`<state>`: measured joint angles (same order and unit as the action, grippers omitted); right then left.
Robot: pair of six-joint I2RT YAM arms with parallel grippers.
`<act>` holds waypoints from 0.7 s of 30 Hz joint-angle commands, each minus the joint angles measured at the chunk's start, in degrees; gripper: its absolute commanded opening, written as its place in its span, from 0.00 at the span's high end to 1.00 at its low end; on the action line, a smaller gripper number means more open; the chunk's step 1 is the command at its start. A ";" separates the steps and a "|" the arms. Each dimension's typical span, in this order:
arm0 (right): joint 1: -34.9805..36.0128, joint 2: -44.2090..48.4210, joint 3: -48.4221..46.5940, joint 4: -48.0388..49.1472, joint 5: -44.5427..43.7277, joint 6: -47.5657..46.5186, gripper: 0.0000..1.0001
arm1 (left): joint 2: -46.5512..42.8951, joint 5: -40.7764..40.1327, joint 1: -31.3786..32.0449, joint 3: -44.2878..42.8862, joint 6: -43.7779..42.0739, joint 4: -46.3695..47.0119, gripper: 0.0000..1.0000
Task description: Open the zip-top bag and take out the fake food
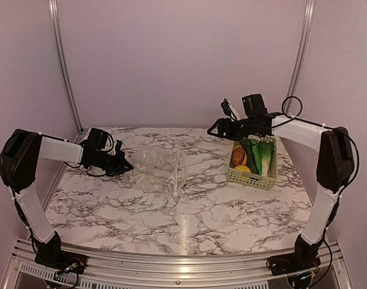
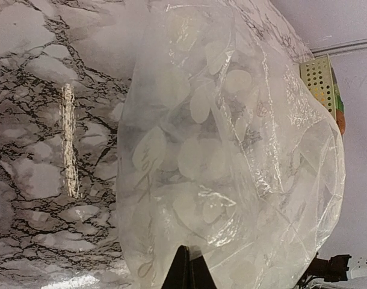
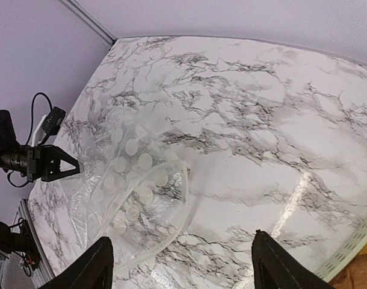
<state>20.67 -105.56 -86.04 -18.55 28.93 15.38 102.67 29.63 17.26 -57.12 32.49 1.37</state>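
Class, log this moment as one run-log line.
left gripper: shut on bag | right gripper: open, empty | bag: no food seen | food: in basket

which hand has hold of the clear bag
The left hand: it is pinched shut on the zip-top bag's left edge. The right hand hangs open beside the green basket, touching nothing.

Marbled table (image 1: 189,211) against plain lilac walls (image 1: 183,60).
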 commanded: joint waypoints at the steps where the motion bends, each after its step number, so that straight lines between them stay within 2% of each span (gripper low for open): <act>1: 6.29 -4.38 -3.34 1.76 3.17 2.84 0.25 | -3.31 -1.42 0.63 1.03 -2.23 -1.28 1.00; 10: 12.27 -14.22 -8.98 1.59 1.25 5.70 0.24 | -4.51 -2.77 2.43 1.39 -2.83 -1.28 1.00; 14: 12.69 -17.88 -9.59 3.38 0.72 7.08 0.30 | -4.76 -3.20 2.82 1.78 -2.50 -0.91 1.00; 15: 12.65 -18.68 -9.70 3.84 0.70 7.46 0.35 | -4.83 -3.33 2.78 2.02 -2.33 -0.45 1.00; 16: 12.63 -19.36 -9.90 4.17 0.92 7.56 0.44 | -4.91 -3.30 2.78 2.28 -2.14 -0.07 1.00; 21: 12.03 -19.31 -8.82 7.41 1.35 8.04 0.97 | -3.52 -3.17 2.53 3.33 0.37 1.47 1.00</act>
<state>32.99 -125.27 -93.23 -14.87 30.61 22.26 99.33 26.85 19.99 -54.96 31.14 1.85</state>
